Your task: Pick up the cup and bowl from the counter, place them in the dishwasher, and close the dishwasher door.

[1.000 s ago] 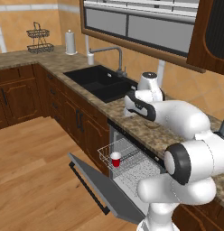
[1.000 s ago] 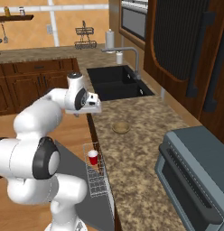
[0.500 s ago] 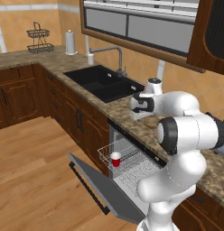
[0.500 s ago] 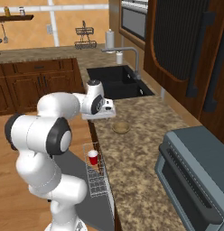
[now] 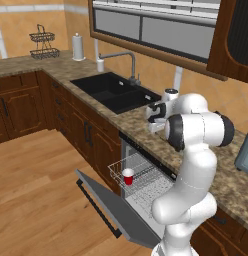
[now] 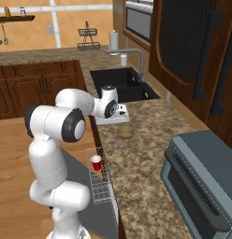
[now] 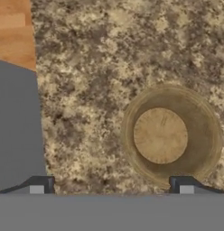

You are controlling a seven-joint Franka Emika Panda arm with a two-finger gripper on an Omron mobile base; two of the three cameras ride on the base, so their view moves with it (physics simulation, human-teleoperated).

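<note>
Bowl [image 7: 170,135] sits on the bench [image 7: 95,67], and the claw [image 7: 111,186], fingers spread wide and empty, has swung from the rack side to hover over it. Red cup [image 5: 128,176] already stands in the dishwasher [image 5: 146,182] rack, so the bowl is next.

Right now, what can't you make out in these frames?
- Bowl: hidden by the arm in the left base view; in the hand view the end effector looks down on it, height above it unclear.
- End effector fingers: hand view shows just the tips, set wide apart.
- Dishwasher interior: past the rack holding the cup, the arm and counter cover it.
- Dishwasher door handle: seen edge-on, left base view.
</note>
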